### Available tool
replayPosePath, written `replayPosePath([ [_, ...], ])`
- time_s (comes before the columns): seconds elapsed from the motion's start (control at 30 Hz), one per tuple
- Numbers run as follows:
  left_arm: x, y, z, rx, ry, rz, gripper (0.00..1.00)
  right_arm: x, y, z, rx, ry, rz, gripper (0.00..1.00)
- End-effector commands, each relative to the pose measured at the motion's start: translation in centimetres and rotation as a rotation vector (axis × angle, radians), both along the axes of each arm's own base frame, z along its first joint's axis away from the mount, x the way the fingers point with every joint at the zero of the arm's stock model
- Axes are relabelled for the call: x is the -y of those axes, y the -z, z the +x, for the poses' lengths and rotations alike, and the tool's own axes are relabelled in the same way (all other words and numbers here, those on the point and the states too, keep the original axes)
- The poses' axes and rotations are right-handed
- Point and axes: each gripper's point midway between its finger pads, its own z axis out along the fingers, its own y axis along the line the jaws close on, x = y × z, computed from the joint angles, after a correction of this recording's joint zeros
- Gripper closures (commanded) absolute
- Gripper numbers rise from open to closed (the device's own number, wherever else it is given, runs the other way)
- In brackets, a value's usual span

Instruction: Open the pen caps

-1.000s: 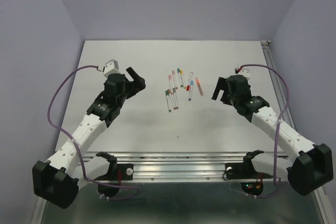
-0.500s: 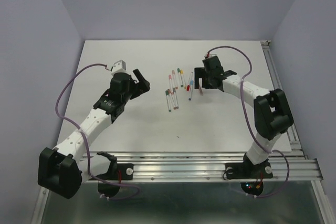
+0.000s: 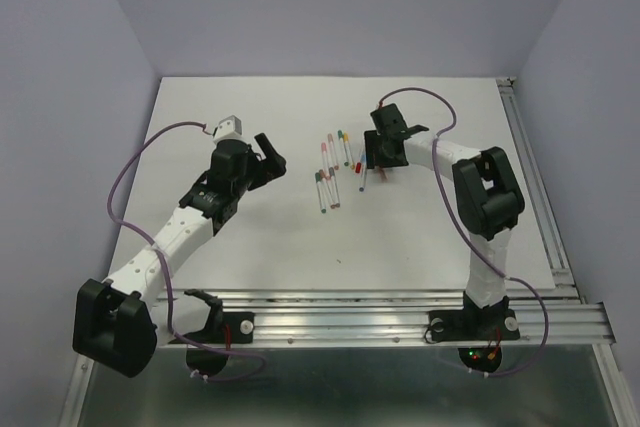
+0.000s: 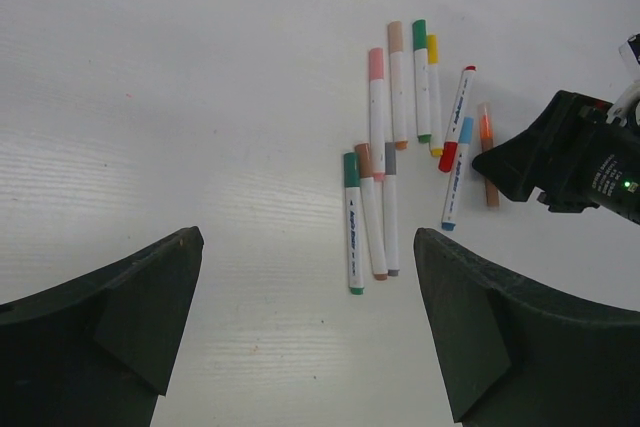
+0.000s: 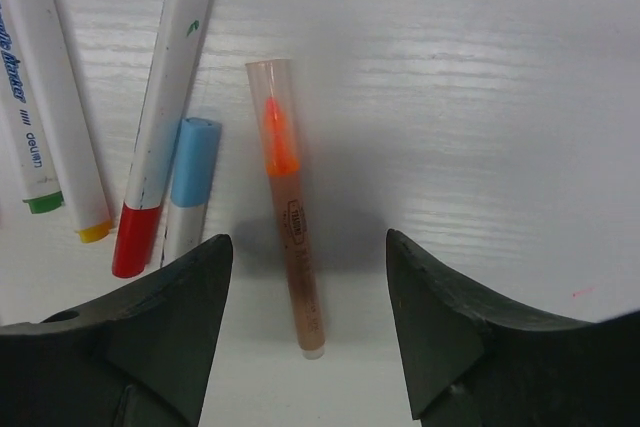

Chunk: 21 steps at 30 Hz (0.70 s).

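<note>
Several white pens (image 3: 335, 162) with coloured caps lie scattered at the table's middle. My right gripper (image 5: 308, 239) hangs open over the rightmost pen (image 5: 297, 267), a brown barrel whose clear cap (image 5: 273, 107) shows an orange tip. Its jaws stand on either side of the barrel, apart from it. A blue-capped pen (image 5: 193, 162) and a red-capped pen (image 5: 140, 237) lie just to the left. My left gripper (image 4: 308, 237) is open and empty above bare table, left of the pens (image 4: 385, 147). From above, the right gripper (image 3: 378, 159) is at the group's right edge and the left gripper (image 3: 268, 155) is off to its left.
A metal rail (image 3: 530, 167) runs along the white table's (image 3: 250, 237) right edge, and another along the near edge. Purple cables (image 3: 140, 162) loop from both wrists. Grey walls enclose the table on three sides.
My right arm has swung in from the right and reached over the rightmost pen. My left arm has shifted slightly forward and stays open.
</note>
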Motion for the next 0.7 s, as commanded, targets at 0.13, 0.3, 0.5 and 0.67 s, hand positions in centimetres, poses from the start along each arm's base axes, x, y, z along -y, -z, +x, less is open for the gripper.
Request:
replayPosePath([
  [0.13,-0.1,-0.5,0.4,0.032,0.005,0.003,0.01,-1.0,-0.4,1.6,0.013,-0.009,0.039,0.4],
  [0.3,-0.2,-0.2,0.4,0.024,0.0,0.008,0.01,-0.8,1.4,1.1,-0.045,0.008,0.097,0.51],
  [0.5,-0.4,-0.2,0.5,0.026,-0.007,0.01,0.01,-0.6,2.9,-0.4,-0.09,-0.01,0.091,0.62],
  [0.67,-0.6,-0.2,0.6,0.023,-0.019,0.013,0.01,0.5,4.6,-2.5,-0.14,-0.014,0.056,0.74],
])
